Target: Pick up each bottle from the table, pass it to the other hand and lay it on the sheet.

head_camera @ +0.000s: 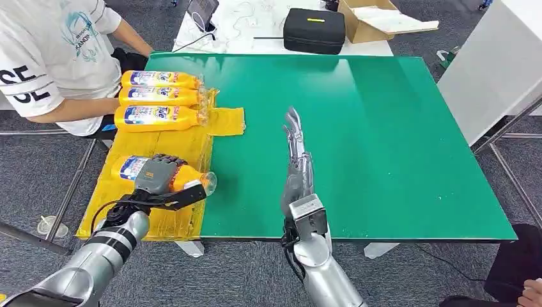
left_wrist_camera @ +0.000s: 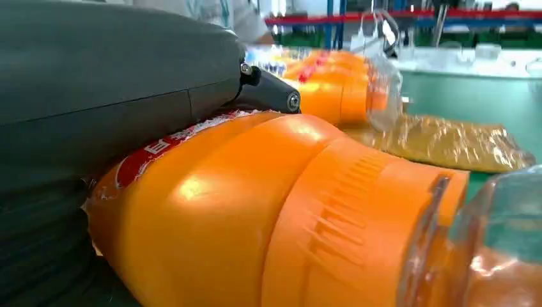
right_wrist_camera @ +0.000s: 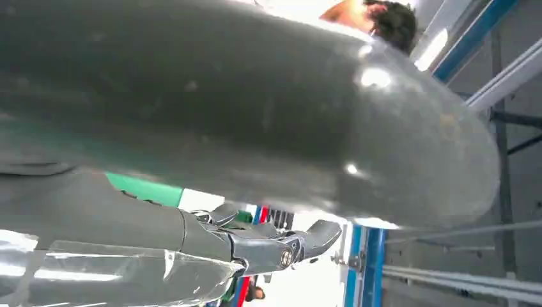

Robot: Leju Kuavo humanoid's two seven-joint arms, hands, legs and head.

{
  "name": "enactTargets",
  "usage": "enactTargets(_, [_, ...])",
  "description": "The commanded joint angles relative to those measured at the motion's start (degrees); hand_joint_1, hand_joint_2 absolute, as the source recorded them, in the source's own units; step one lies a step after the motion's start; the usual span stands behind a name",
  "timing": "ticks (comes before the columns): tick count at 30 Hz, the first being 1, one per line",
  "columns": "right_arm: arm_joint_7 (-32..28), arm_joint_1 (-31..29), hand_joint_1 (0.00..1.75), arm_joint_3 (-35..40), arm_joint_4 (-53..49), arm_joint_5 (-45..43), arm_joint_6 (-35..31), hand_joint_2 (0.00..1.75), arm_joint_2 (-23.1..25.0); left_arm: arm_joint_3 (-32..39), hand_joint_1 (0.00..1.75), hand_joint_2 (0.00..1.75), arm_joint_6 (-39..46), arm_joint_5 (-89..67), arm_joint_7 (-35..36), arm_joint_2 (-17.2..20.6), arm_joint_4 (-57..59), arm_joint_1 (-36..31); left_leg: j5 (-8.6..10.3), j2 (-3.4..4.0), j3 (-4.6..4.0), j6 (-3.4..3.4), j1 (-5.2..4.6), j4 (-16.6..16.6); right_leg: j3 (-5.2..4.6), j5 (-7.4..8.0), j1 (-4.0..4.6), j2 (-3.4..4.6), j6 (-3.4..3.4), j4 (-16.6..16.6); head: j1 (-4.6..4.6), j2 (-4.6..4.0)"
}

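Note:
My left hand [head_camera: 161, 177] grips an orange detergent bottle [head_camera: 189, 177] that lies on the yellow sheet [head_camera: 185, 217] at the table's near left corner, its clear cap [head_camera: 210, 182] pointing right. Up close, the same bottle [left_wrist_camera: 255, 217] sits under my left hand [left_wrist_camera: 108, 89]. Three more orange bottles [head_camera: 160, 99] lie side by side on the far part of the sheet. My right hand [head_camera: 297, 157] hovers open over the green table [head_camera: 383, 128], fingers stretched forward, holding nothing. Its fingers [right_wrist_camera: 281, 246] show straight in the right wrist view.
A person in a white shirt [head_camera: 51, 57] sits at the table's far left, beside the bottles. A black case [head_camera: 314, 29] and a cardboard box [head_camera: 377, 19] stand on a white table behind. A white cabinet [head_camera: 492, 64] stands at the right.

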Motion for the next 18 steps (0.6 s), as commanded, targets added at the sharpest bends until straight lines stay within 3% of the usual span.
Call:
enactTargets(1, [0.9,-3.2,0.00,1.8,6.0,0.1,1.2,0.00,-0.9,1.5,0.99,1.75,-8.9,4.1,-2.4,0.4,4.2,-1.7,-0.10,0.14,0.29,0.05,0.00,0.0,0.26,-0.06,0.03,0.08,-0.07,0.0,0.00,0.00])
enactTargets(2, [0.9,-3.2,0.00,1.7,6.3,0.1,1.4,0.00,-0.8,2.0,0.05,1.75,-12.1,5.2,-2.6,0.5,4.1,-1.4,-0.06,0.13,0.22,0.04,-0.01,0.0,0.18,-0.02,0.01,0.09,-0.04,-0.1,-0.02,0.00])
enactTargets(8, [1.2,-4.4,0.00,1.8,9.2,0.0,3.1,0.00,-0.6,2.6,0.00,1.75,-23.5,8.9,-5.1,1.2,4.2,-0.7,-0.16,0.29,0.54,0.08,0.00,-0.1,0.47,-0.05,0.04,0.21,-0.08,-0.1,0.00,0.00])
enactTargets(12, [1.2,-4.4,0.00,1.8,9.3,0.0,3.2,0.00,-0.6,2.7,0.00,1.75,-24.0,9.2,-5.1,1.2,4.3,-0.7,-0.10,0.16,0.63,0.08,-0.04,-0.1,0.61,-0.05,-0.01,0.13,-0.07,-0.1,-0.02,0.02])
enactTargets(13, [1.2,-4.4,0.00,1.8,9.3,0.0,3.2,0.00,-0.6,2.9,0.00,0.00,-25.2,9.6,-5.3,1.2,4.5,-0.9,-0.12,0.15,0.76,0.10,-0.05,-0.1,0.76,-0.07,0.00,0.12,-0.09,-0.1,-0.04,0.00])
enactTargets(18, [1.2,-5.0,0.00,1.7,10.9,0.0,3.9,0.00,-0.6,3.4,0.00,0.00,-32.7,13.1,-8.2,2.1,3.8,-0.6,-0.07,0.01,0.76,0.09,-0.04,-0.1,0.81,-0.02,0.00,0.04,-0.09,-0.1,0.00,0.00])
